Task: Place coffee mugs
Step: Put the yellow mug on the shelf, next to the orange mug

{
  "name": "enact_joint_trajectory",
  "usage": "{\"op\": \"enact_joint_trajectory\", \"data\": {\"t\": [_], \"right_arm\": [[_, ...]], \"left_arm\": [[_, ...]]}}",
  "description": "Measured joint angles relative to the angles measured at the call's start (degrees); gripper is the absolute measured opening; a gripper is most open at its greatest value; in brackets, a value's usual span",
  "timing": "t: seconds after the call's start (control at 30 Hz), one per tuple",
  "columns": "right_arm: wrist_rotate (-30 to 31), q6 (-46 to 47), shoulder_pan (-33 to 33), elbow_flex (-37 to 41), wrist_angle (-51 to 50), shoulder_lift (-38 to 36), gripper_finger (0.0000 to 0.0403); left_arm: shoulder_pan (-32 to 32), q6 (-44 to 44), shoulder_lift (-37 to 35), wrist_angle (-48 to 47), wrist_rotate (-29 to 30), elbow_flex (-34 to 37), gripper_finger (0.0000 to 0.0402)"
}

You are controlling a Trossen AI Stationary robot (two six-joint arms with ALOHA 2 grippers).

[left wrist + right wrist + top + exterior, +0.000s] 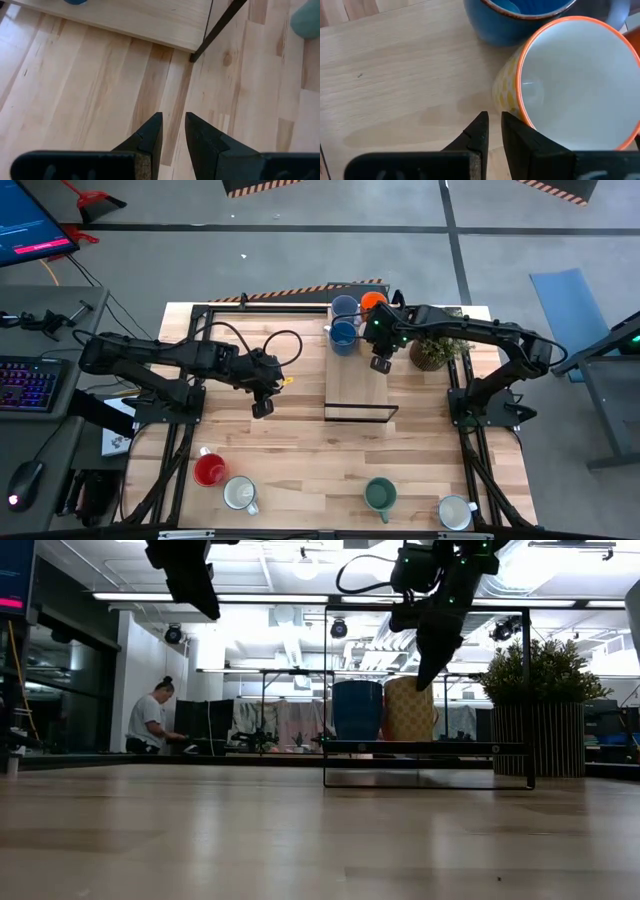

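**Mugs Split Between Counter Edge and Shelf**

Where the counter [300, 450] lies nearest, a red mug [210, 470], a white mug [240, 494], a green mug [380, 495] and a pale mug [455, 512] are seen in a row. Farther back, the left pincer [262, 409] is held over bare wood, narrowly parted and empty. Beyond it, the right pincer [380, 364] is held, nearly closed and empty, beside the cream orange-rimmed mug [570, 80] on the raised shelf [360, 395], where blue mugs [343, 335] also stand.

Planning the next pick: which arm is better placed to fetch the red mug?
Left, probably. The left gripper hangs empty on the red mug's side; the right gripper is over the shelf.
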State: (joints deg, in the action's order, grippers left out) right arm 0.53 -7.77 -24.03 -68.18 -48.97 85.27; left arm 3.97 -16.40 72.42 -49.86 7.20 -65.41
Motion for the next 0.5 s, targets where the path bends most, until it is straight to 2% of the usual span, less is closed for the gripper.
{"op": "enact_joint_trajectory", "data": {"t": [0.13,0.5], "right_arm": [[-0.6,0.3,0.0,0.0,0.0,0.0,0.0042],[-7.9,1.4,0.3,0.0,-1.2,0.0,0.0042]], "left_arm": [[0.0,0.0,0.0,0.0,0.0,0.0,0.0074],[0.0,0.0,0.0,0.0,0.9,0.0,0.0074]]}}
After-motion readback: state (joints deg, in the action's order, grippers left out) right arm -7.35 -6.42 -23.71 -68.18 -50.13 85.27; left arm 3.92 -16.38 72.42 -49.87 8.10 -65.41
